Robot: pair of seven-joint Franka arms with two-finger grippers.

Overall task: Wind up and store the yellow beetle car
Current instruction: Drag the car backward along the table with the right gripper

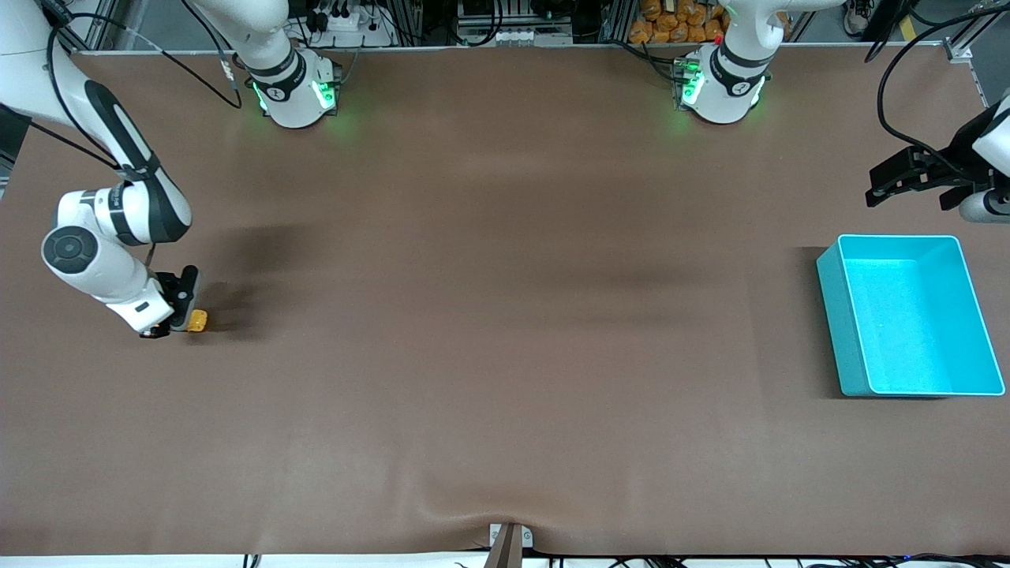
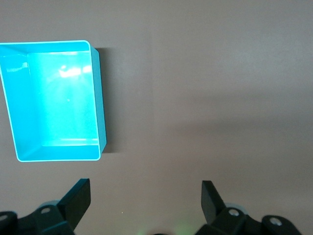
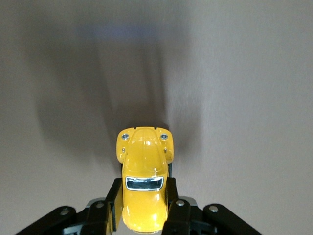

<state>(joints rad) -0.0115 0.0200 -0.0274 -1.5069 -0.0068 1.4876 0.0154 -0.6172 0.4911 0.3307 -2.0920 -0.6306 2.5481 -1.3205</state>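
Down low at the right arm's end of the table (image 1: 505, 410), right gripper (image 3: 145, 205) pinching the yellow beetle car (image 3: 143, 181) by its flanks, wheels seemingly at the surface. Likely the winding step: next, a backward drag, pressed down. Left gripper (image 2: 145, 200) spread, waiting above, beside the turquoise bin (image 2: 99, 103).
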